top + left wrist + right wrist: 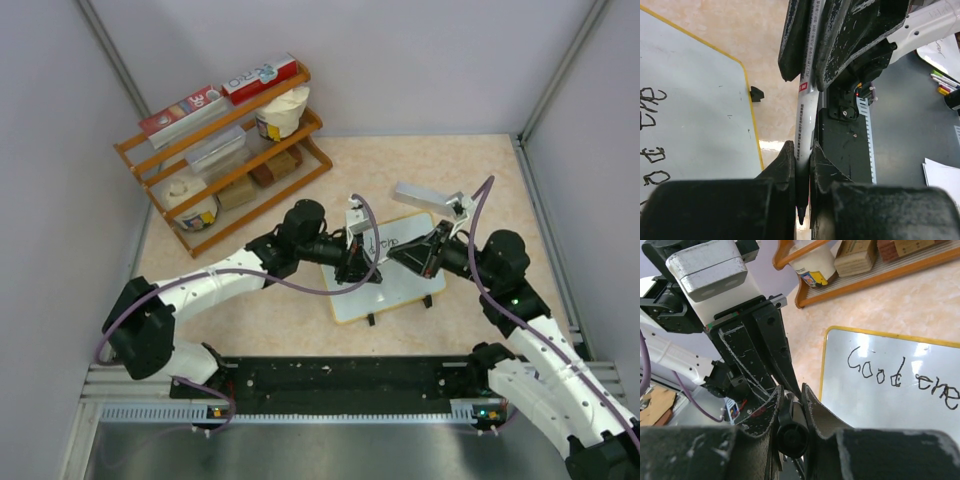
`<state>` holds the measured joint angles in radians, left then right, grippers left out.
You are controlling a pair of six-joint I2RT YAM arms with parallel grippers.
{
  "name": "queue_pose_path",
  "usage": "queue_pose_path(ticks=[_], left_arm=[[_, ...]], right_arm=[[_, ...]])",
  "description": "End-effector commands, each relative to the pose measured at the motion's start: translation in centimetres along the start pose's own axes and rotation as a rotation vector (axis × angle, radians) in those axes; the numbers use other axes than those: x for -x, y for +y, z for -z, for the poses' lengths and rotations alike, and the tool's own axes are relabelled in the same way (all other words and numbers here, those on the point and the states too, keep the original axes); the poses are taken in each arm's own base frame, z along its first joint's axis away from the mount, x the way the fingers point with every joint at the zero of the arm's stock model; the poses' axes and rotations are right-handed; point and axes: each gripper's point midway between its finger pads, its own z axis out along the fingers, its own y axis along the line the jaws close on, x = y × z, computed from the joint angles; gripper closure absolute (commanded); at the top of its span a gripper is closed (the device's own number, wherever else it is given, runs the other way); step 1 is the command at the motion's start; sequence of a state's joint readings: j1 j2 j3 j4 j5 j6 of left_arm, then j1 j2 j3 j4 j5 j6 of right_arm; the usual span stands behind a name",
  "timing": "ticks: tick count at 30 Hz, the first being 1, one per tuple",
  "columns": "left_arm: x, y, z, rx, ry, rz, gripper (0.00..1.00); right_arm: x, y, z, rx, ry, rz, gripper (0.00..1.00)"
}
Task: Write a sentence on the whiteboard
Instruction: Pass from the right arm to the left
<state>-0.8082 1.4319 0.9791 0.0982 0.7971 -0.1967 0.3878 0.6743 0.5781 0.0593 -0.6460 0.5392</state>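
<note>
The whiteboard lies flat at mid-table, tan-framed, with small black feet at its near edge. Black lettering sits on its far part. In the right wrist view it reads "Good eve…", running off the frame. My left gripper and right gripper meet over the board. Both are shut on one white marker. The left gripper grips it near the bare black tip. The right gripper grips its black round rear end.
A grey rectangular block lies just beyond the board. An orange wooden rack with boxes and tubs stands at the back left. A black mat lies between the arm bases. Grey walls enclose both sides.
</note>
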Motion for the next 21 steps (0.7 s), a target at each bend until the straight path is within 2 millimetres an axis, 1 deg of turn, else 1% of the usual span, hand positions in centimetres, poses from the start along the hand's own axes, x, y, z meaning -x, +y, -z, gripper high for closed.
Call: queue_pose_path(ticks=[1, 2, 4, 5, 6, 8, 9, 10, 11, 12, 14, 16, 17, 20, 21], left_arm=[[2.3, -0.5, 0.5, 0.013, -0.050, -0.067, 1.00], [2.4, -0.5, 0.6, 0.018, -0.051, -0.078, 1.00], [2.9, -0.9, 1.0, 0.027, -0.059, -0.092, 1.00], [2.9, -1.0, 1.2, 0.033, -0.057, -0.098, 1.00], [3.2, -1.3, 1.5, 0.030, -0.063, -0.109, 1.00], [3.2, -1.6, 1.8, 0.028, -0.060, -0.111, 1.00], [3.4, -2.0, 1.9, 0.019, -0.061, -0.116, 1.00], [3.3, -2.3, 2.0, 0.001, -0.057, -0.119, 1.00], [3.4, -2.6, 2.1, -0.009, -0.053, -0.119, 1.00], [3.4, -2.8, 2.1, -0.017, -0.049, -0.121, 1.00], [3.4, -3.2, 2.2, -0.039, -0.045, -0.126, 1.00], [3.5, -3.6, 2.2, -0.057, -0.043, -0.131, 1.00], [3.5, -3.6, 2.2, -0.061, -0.044, -0.130, 1.00], [3.6, -3.9, 2.3, -0.075, -0.043, -0.128, 1.00], [3.6, -3.9, 2.3, -0.075, -0.045, -0.131, 1.00]], right_arm=[[3.0, 1.6, 0.2, 0.032, -0.071, 0.059, 1.00], [3.0, 1.8, 0.2, 0.038, -0.066, 0.058, 1.00], [3.0, 1.9, 0.2, 0.047, -0.061, 0.060, 0.88], [2.8, 2.1, 0.2, 0.059, -0.054, 0.060, 0.79], [2.8, 2.3, 0.2, 0.070, -0.051, 0.063, 0.61], [2.7, 2.8, 0.3, 0.100, -0.047, 0.069, 0.43], [2.6, 3.1, 0.3, 0.116, -0.043, 0.066, 0.32], [2.4, 3.3, 0.3, 0.129, -0.037, 0.061, 0.27], [2.5, 3.9, 0.4, 0.165, -0.037, 0.073, 0.24], [2.3, 4.0, 0.3, 0.180, -0.025, 0.055, 0.06], [2.2, 4.7, 0.2, 0.229, -0.017, 0.058, 0.03], [1.9, 4.8, 0.0, 0.253, -0.003, 0.030, 0.03], [2.1, 5.2, 0.0, 0.279, -0.009, 0.042, 0.03], [1.8, 5.2, -0.2, 0.299, 0.005, 0.016, 0.12], [1.8, 5.4, -0.2, 0.311, 0.007, 0.016, 0.21]])
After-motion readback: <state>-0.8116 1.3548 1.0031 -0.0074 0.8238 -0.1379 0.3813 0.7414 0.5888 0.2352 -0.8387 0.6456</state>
